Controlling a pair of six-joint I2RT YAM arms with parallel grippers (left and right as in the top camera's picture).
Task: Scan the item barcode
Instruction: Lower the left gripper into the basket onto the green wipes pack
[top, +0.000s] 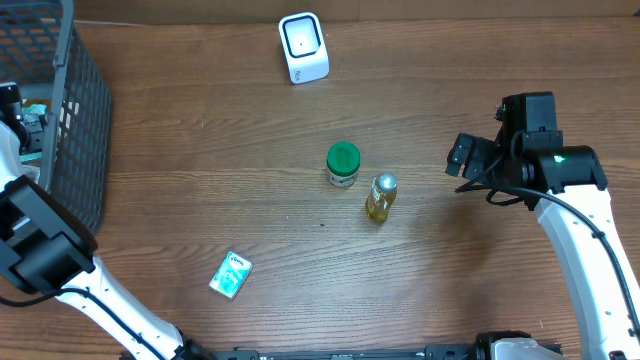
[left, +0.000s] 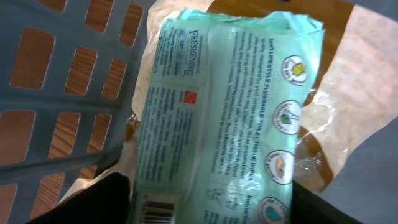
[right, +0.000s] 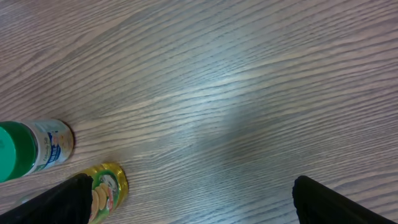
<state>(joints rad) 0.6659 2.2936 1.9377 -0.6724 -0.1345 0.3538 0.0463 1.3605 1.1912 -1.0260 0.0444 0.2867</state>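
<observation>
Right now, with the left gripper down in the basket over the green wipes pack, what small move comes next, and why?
Probably close the left gripper on the wipes pack: the pack lies between its fingers in the basket, jaws apart, no squeeze showing. Its barcode must still reach the scanner across the table.

Wide bare surface (top: 200, 150) lies between the scanner (top: 303, 47) and the jar (top: 343, 165) with the bottle (top: 380, 197) just beside it, and more under the right hand (right: 196, 202). Inside the basket (left: 50, 99), its slatted wall stands close against the wipes pack (left: 224, 112), leaving little passage there. A small packet (top: 231, 274) lies alone near the front left.
</observation>
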